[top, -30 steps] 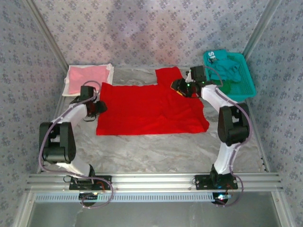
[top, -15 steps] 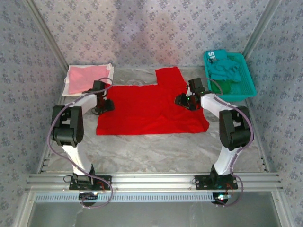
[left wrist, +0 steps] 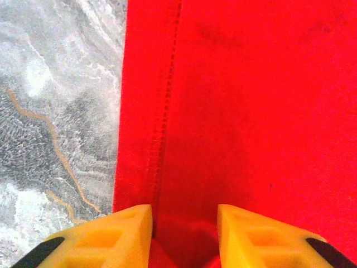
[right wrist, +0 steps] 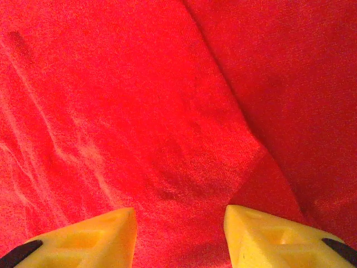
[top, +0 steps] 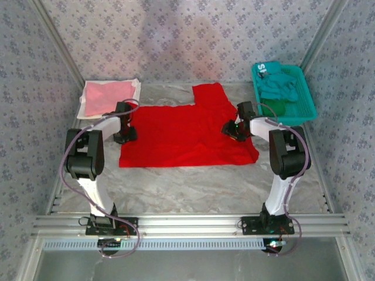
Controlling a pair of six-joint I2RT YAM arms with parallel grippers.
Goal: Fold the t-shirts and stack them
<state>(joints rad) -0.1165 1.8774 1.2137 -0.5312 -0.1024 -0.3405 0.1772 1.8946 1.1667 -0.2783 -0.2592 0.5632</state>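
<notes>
Walls papered in a pale blue-grey pattern close in a grey marbled counter (top: 193,184), seen from the top camera, with a metal rail (top: 187,222) along its near edge. A red t-shirt (top: 187,137) lies spread flat in the middle of the counter, one sleeve pointing to the far side. At the far left a folded pink t-shirt (top: 108,96) rests on a white sheet (top: 135,84). At the far right stands a teal basket (top: 309,109) holding a teal t-shirt (top: 281,85) and a dark green one (top: 280,108). The left fingers (top: 126,136) are down at the left edge of the red shirt. The right fingers (top: 229,127) are down on its right part, near the base of the sleeve.

From the left wrist, the two yellow left fingers (left wrist: 111,234) stand apart, straddling the stitched hem (left wrist: 164,111) of the red shirt. A small ridge of red cloth rises in the gap between them, but they are not pressed together on it. Bare counter shows to the left of the hem.

From the right wrist, the yellow right fingers (right wrist: 83,237) are spread wide over red cloth, nothing pinched. A cloth edge (right wrist: 234,111) runs slantwise from the far side toward the gap between them.
</notes>
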